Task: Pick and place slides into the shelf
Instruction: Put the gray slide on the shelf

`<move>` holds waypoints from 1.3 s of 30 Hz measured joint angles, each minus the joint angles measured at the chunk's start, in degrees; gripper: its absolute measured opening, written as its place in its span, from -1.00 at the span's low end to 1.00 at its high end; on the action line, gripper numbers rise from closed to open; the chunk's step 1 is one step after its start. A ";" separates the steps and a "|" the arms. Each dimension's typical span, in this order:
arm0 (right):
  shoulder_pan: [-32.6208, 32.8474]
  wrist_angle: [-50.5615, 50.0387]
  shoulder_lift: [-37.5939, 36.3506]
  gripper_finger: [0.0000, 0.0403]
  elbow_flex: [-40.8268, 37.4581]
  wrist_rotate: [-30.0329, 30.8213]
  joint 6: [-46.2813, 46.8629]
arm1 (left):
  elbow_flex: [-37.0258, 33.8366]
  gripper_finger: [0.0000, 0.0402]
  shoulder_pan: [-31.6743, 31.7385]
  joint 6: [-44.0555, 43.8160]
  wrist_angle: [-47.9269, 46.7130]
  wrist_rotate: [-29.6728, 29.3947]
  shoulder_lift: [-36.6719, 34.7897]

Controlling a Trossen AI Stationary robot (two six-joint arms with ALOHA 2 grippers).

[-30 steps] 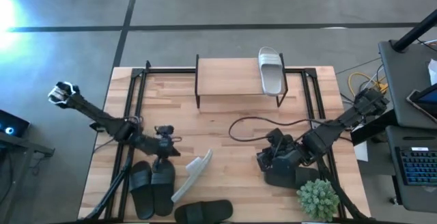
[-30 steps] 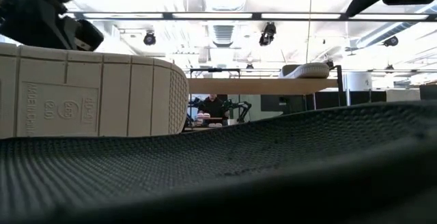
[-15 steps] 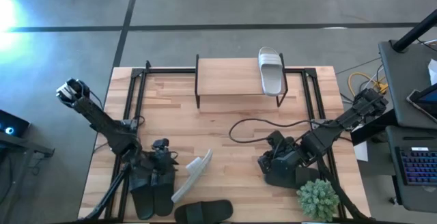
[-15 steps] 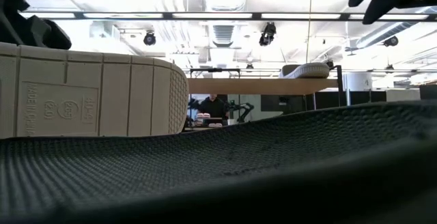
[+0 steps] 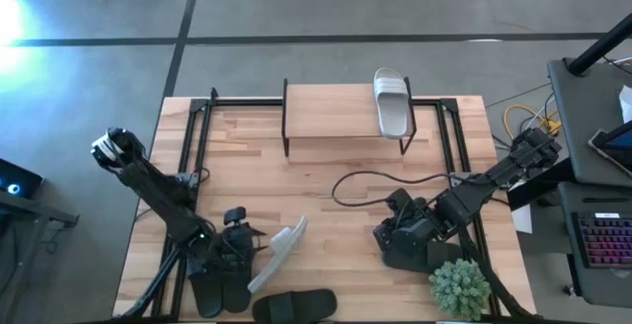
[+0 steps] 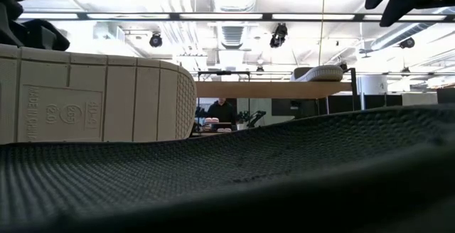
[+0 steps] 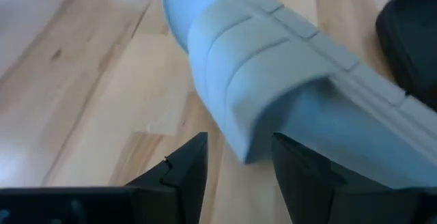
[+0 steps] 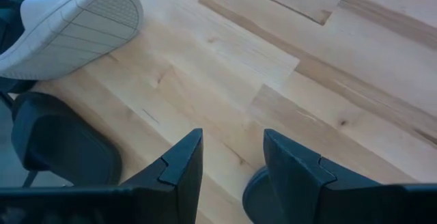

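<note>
One white slide lies on the shelf at the table's far side. A second white slide rests on its side near the front; its sole fills the left of the low view. My left gripper is open right beside it, and the strap reaches to the gap between the fingers. Two black slides lie under that arm. My right gripper stands open over another black slide. My left gripper comes at the white slide's strap edge at a slant from above, from the table's left side. The strap edge sits at the mouth of the open fingers. I cannot tell whether either finger touches it.
A further black slide lies at the near edge and fills the low view's foreground. A green potted plant stands at the near right. A dark cable loops across the middle of the table.
My left gripper has moved toward the table's near edge and down, ending beside the white slide that rests on its side. That slide has stayed where it was.
</note>
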 joint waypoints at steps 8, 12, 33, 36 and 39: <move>-0.02 -1.09 0.00 -0.28 -0.02 0.11 0.00 | -0.50 -0.27 3.47 3.10 7.07 -3.50 6.78; -0.02 -1.09 0.00 -0.28 -0.02 0.16 0.00 | -0.50 -0.40 7.35 8.43 13.24 -3.55 9.55; 10.27 -35.96 -0.20 -0.47 7.75 28.43 33.45 | 24.79 -0.99 31.89 48.98 -2.15 -2.89 -1.08; 9.69 -35.82 -1.01 -0.47 6.39 36.85 36.60 | 30.53 -1.00 39.26 55.57 -5.31 -0.64 0.51; 8.43 -35.80 -1.43 -0.47 6.38 45.27 37.93 | 35.52 -1.00 46.77 60.03 -5.41 2.60 3.20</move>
